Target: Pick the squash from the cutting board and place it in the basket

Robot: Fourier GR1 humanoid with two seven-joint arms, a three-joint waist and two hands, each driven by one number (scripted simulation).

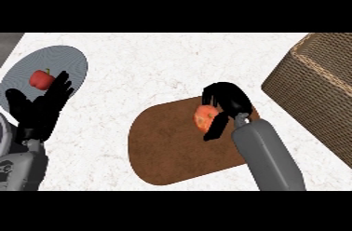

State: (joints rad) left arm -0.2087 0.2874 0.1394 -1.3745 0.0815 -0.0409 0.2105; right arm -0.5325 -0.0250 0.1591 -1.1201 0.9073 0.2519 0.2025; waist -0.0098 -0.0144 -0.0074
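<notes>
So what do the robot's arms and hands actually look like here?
Both forearms are grey; the right is plain, smooth and rounded, the left has dark markings showing. Each ends in a black hand with slim fingers and a thumb: the left hand at the view's left, the right hand at centre.

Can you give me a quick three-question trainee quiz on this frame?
1. True or false: the squash lies in the basket.
2. Which hand curls round the squash? A) left hand B) right hand C) neither
3. Fill in: the red pepper sits on the grey ____.

Key:
1. False; it is over the cutting board, in the right hand.
2. B; the left hand is open at the view's left, fingers up.
3. plate
</notes>
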